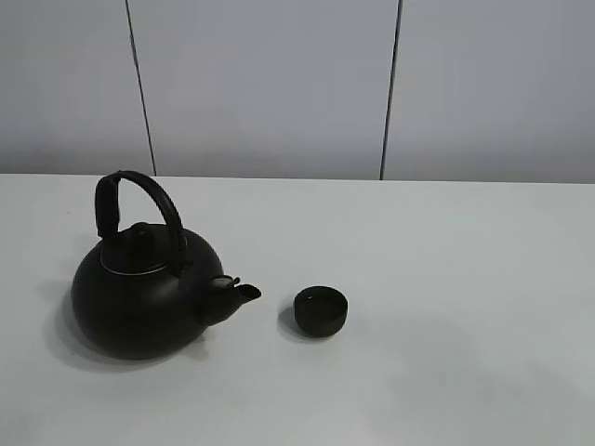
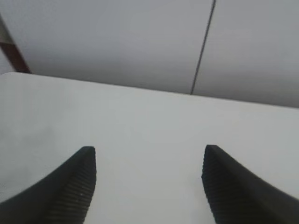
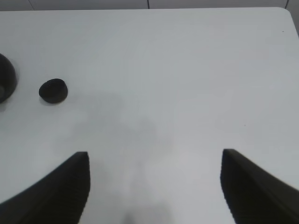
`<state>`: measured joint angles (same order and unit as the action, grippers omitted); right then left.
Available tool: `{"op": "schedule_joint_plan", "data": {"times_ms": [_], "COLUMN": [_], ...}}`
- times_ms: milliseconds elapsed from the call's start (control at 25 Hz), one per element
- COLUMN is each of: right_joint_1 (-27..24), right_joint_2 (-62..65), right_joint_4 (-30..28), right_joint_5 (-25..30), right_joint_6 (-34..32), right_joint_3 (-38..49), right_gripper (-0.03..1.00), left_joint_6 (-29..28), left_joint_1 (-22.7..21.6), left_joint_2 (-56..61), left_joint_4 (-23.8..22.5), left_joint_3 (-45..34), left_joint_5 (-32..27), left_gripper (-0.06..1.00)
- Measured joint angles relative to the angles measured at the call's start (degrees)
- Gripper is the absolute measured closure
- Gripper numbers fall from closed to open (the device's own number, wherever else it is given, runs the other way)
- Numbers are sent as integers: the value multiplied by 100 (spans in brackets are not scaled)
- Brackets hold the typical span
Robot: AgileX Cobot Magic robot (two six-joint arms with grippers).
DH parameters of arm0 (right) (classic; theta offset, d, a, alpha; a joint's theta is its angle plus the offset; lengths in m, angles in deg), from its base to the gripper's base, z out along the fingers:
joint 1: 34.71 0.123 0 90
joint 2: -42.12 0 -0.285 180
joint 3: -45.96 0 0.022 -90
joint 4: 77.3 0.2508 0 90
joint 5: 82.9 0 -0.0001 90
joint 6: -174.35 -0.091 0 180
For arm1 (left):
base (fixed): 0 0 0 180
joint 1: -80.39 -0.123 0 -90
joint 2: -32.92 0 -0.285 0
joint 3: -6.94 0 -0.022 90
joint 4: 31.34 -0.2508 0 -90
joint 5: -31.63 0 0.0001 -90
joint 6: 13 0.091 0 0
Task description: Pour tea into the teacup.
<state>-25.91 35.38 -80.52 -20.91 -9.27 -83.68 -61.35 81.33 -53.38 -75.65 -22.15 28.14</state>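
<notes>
A small round black teacup stands on the white table, just right of the spout of a big black kettle with an arched handle. No arm shows in the exterior high view. In the right wrist view the teacup is far off with the kettle's edge beside it. My right gripper stands open with nothing between its fingers. My left gripper is open too, over bare table, with neither the cup nor the kettle in its view.
The white table runs back to a grey panelled wall. Its far edge and a rounded corner show in the right wrist view. A red-brown strip stands by the wall in the left wrist view.
</notes>
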Motion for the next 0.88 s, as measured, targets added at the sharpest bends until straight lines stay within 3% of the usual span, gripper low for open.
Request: {"op": "schedule_joint_plan", "data": {"times_ms": [200, 280, 480, 880], "right_joint_1": [0, 0, 0, 0], "right_joint_2": [0, 0, 0, 0], "right_joint_4": [0, 0, 0, 0], "right_joint_5": [0, 0, 0, 0], "right_joint_6": [0, 0, 0, 0], "right_joint_3": [0, 0, 0, 0], "right_gripper": [43, 43, 43, 43], "left_joint_6": [2356, 3024, 3670, 4133], "left_joint_1": [-185, -394, -1079, -1135], "left_joint_2": [393, 659, 1591, 4210], "left_joint_4": [1792, 2471, 3176, 3683], "left_joint_3": [34, 40, 40, 66], "left_joint_5": [-1389, -1754, -2293, -3464], "left_gripper": [47, 47, 47, 47]}}
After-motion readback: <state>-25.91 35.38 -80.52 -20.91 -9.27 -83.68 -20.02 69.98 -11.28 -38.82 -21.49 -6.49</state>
